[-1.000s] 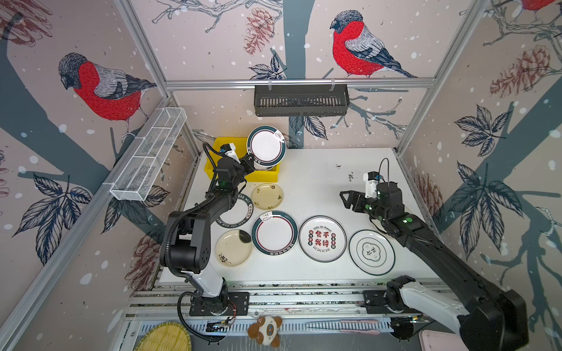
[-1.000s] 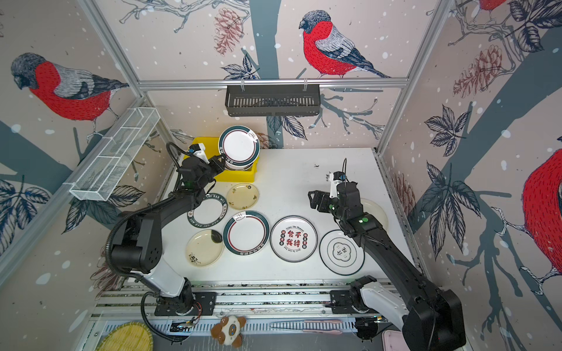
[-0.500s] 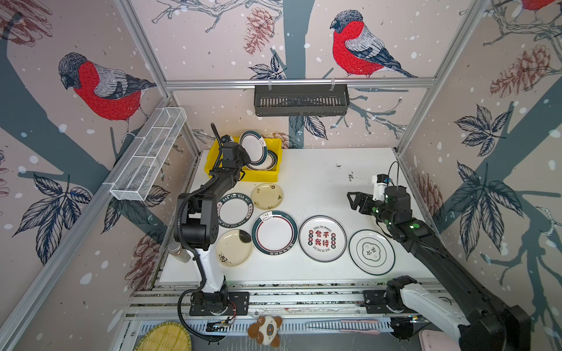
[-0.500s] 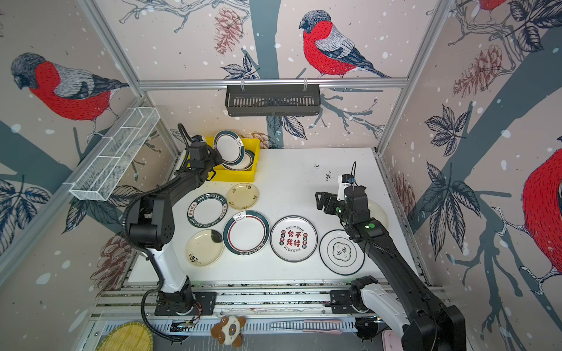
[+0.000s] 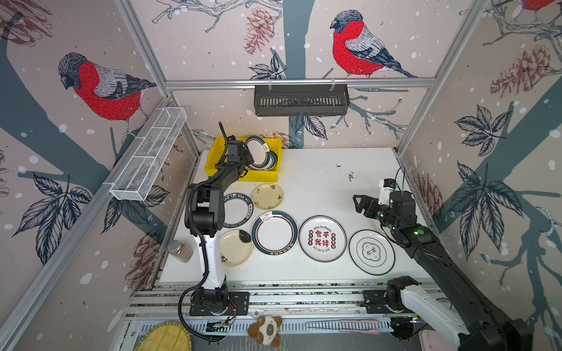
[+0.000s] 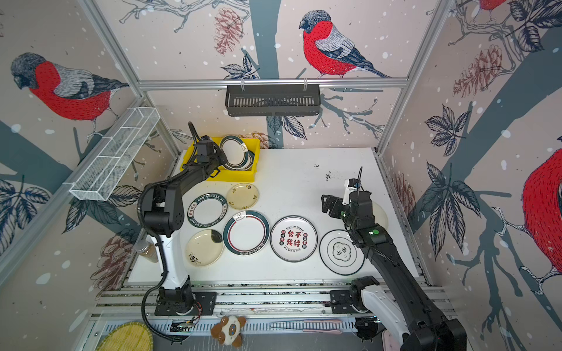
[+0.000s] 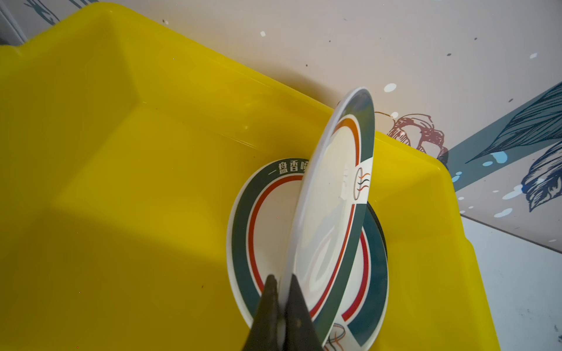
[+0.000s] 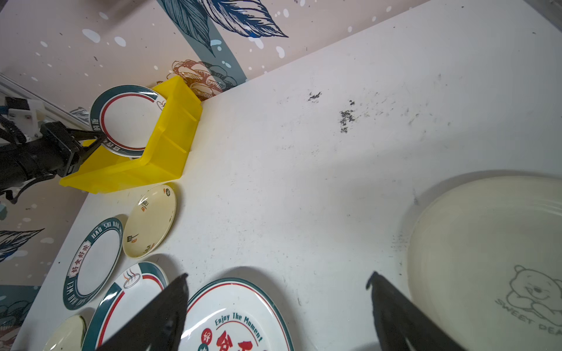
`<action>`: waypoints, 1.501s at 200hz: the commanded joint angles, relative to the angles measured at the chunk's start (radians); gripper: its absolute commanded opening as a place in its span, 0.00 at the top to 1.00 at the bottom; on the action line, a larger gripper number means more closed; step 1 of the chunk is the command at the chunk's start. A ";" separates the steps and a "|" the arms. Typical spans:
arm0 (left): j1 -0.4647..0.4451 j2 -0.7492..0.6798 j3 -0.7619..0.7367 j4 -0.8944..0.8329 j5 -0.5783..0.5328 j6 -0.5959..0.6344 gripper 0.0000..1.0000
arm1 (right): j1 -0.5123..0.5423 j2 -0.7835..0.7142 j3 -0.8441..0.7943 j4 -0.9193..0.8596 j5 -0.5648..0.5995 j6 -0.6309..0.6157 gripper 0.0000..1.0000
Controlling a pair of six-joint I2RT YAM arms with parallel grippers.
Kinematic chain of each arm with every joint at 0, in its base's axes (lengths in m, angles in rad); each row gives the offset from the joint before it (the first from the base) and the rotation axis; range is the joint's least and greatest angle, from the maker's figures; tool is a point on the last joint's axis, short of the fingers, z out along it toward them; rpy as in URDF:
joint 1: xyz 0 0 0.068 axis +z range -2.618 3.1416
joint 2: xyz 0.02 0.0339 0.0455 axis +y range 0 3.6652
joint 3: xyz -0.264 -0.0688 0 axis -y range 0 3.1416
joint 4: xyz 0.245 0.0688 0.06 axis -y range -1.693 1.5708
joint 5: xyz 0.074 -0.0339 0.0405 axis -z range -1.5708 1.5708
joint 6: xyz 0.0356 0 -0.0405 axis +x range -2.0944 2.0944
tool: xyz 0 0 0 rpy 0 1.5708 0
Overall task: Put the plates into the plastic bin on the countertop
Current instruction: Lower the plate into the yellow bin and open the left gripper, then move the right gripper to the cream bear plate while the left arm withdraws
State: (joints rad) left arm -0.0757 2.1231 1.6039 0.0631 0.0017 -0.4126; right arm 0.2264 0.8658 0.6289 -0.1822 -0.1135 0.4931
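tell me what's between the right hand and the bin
Only bare countertop. Nothing sits between the open right hand and the bin, as both top views show.

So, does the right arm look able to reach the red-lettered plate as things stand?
Probably yes: the right gripper hovers open and empty close to the red-lettered plate, and nothing lies on it or between them.

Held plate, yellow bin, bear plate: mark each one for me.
held plate [image 7: 330, 212], left wrist view, on its white centre.
yellow bin [image 5: 262, 176], in a top view, on its front wall.
bear plate [image 8: 486, 243], right wrist view, on its cream centre.
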 commanded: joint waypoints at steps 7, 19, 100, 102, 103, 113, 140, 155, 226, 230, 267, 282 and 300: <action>0.001 0.027 0.034 -0.017 0.054 -0.015 1.00 | -0.012 -0.020 0.011 -0.006 0.046 -0.029 0.07; -0.002 0.026 0.031 -0.009 0.057 -0.020 1.00 | -0.018 -0.030 0.010 -0.012 0.059 -0.026 0.07; -0.006 0.026 0.030 -0.018 0.072 0.005 0.45 | -0.042 -0.081 -0.015 -0.011 0.070 -0.017 0.05; -0.006 0.025 0.030 -0.017 0.071 0.007 0.44 | -0.042 -0.080 -0.015 -0.011 0.068 -0.019 0.05; -0.006 0.025 0.030 -0.018 0.070 0.008 0.43 | -0.042 -0.080 -0.015 -0.012 0.067 -0.019 0.05; -0.006 0.018 0.025 -0.013 0.064 0.017 0.37 | -0.043 -0.079 -0.017 -0.018 0.061 -0.022 0.05; -0.009 0.008 0.020 0.004 0.070 0.035 0.31 | -0.049 -0.077 -0.018 -0.041 0.061 -0.020 0.05; -0.017 -0.001 0.025 0.000 0.073 0.044 0.23 | -0.053 -0.077 -0.019 -0.054 0.057 -0.016 0.05; -0.071 -0.194 -0.185 0.158 0.029 0.063 0.03 | -0.086 -0.064 -0.011 -0.119 0.012 -0.013 0.02; -0.073 -0.212 -0.208 0.176 0.029 0.058 0.03 | -0.089 -0.061 -0.009 -0.124 0.009 -0.015 0.02; -0.111 -0.390 -0.412 0.302 -0.002 0.040 0.03 | -0.150 -0.023 -0.011 -0.169 0.000 0.001 0.00; -0.135 -0.459 -0.477 0.331 -0.001 0.037 0.03 | -0.199 -0.007 -0.018 -0.168 -0.039 0.006 0.00; -0.164 -0.544 -0.559 0.362 0.012 0.019 0.02 | -0.290 0.019 -0.010 -0.175 -0.100 -0.002 0.00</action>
State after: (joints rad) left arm -0.2131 1.6634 1.1225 0.3077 0.0212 -0.3683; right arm 0.0132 0.8619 0.6128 -0.3416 -0.1352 0.4942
